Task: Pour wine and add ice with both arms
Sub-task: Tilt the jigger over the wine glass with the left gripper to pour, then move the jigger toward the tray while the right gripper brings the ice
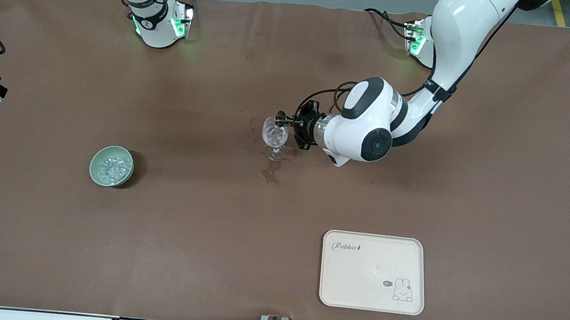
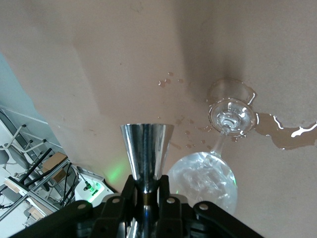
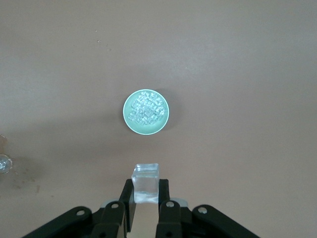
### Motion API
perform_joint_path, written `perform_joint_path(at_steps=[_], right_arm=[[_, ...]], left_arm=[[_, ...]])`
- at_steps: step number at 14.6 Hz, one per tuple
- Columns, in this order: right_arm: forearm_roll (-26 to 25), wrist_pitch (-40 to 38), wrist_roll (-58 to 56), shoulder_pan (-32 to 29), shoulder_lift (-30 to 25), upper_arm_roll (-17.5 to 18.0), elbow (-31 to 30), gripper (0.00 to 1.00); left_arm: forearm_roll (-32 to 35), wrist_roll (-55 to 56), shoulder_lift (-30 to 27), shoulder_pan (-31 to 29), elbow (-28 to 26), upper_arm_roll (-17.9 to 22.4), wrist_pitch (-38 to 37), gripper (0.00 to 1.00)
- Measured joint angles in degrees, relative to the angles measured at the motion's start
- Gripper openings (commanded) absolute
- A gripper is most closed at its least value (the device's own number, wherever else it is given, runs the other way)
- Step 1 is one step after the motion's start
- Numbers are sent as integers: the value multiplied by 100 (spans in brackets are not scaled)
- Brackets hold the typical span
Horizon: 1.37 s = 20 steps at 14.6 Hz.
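A: Where's the ice [image 1: 111, 167]?
B: In the green bowl [image 1: 99, 156], toward the right arm's end of the table. One clear cube [image 3: 145, 182] is pinched in the right gripper [image 3: 145, 191], high over the table near that bowl.
A: Left gripper [image 1: 284, 122]?
B: Fingers clamped on a metal cup [image 2: 147, 151], its long axis tilted, mouth at the glass [image 1: 274, 136] rim.
A: So which arm goes?
B: I'd say the right arm. The glass stands well apart from it, toward the left arm's end. Spill [image 1: 270, 172] by its foot.

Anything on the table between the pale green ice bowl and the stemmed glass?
Nothing: only bare brown table cover lies between the pale green bowl of clear ice chunks and the clear stemmed glass, per the front view.
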State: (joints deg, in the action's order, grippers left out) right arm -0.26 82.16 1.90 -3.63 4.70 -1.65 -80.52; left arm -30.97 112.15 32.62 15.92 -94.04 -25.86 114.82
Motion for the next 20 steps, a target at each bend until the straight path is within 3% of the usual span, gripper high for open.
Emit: perform_joint_path(at_steps=[10, 14, 20], right_arm=[[23, -22, 211, 171, -5, 52, 4, 0], [125, -24, 1320, 986, -22, 107, 15, 0], [201, 169, 3169, 2640, -1, 147, -2, 0]], left_arm=[[-163, -2062, 6, -534, 566, 24, -500, 1], [-795, -3149, 194, -1345, 725, 60, -521, 1], [-1588, -4162, 1017, -2506, 1390, 81, -535, 1]])
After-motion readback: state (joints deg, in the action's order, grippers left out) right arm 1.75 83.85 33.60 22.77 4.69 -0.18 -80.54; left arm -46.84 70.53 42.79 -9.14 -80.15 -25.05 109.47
